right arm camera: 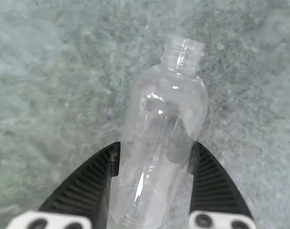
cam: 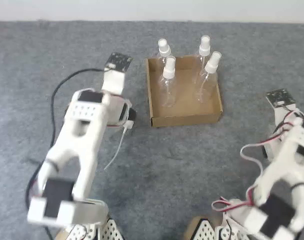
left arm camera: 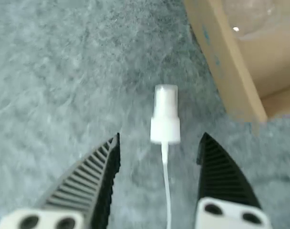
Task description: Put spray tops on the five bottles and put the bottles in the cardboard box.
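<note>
**Last top and last bottle, each lined up in a gripper**

The spray top (left arm camera: 165, 117) lies on the grey carpet (cam: 192, 170), just off the near-left corner of the cardboard box (cam: 184, 120). Its long axis runs near-to-far. The head points toward the far edge and the thin dip tube (left arm camera: 166, 186) trails back toward the near edge. The left gripper (left arm camera: 160, 138) is spread wide on either side of it, touching nothing.

The top looks light and rigid, and the tube is whippy and likely to snag. The ribbed collar below the head is probably the best place to grip it.

Near the right edge of the surface, the right gripper (right arm camera: 154, 148) pinches the uncapped bottle (right arm camera: 166, 109) across its lower body. The threaded neck (right arm camera: 184, 52) points straight away from the jaws. I cannot tell whether the bottle rests on the carpet or hangs just above it. It is clear thin plastic, so probably light, slick and easy to dent, and a firm mid-body hold with modest pressure should suit it.

Four capped bottles (cam: 169, 82) stand upright in the box.
</note>
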Tool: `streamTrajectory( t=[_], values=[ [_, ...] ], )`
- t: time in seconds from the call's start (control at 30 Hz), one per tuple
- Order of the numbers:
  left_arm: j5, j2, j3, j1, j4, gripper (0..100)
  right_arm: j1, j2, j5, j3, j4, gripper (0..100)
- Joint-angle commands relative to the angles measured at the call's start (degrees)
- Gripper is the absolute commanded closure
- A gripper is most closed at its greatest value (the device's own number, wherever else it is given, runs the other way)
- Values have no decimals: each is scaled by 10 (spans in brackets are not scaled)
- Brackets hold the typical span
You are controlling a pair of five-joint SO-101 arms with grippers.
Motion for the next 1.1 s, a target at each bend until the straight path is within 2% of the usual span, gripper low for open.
streamTrajectory(
  t=[0.0, 0.23, 0.4, 0.57, 0.73, 0.87, 1.0, 1.07],
  values=[
    [0, 81, -101, 4, 6, 757, 7, 59, 8, -66, -13, 868],
    [-3, 219, -189, 9, 6, 769, 7, 152, 8, -113, -14, 868],
    [-3, 265, -208, 25, 6, 848, 7, 166, 8, -120, -15, 868],
    [-2, 263, -210, 16, 8, 981, 11, 165, 8, -120, -26, 868],
    [0, 201, -207, 12, 76, 991, 22, 164, 8, -120, -7, 845],
    [4, 95, -179, 13, 124, 991, 21, 163, 7, -120, 6, 733],
    [22, -40, -86, 18, 121, 991, 13, 162, 4, -131, 6, 639],
    [26, -99, -28, 22, 98, 991, 6, 163, 4, -156, 24, 626]
  ],
)
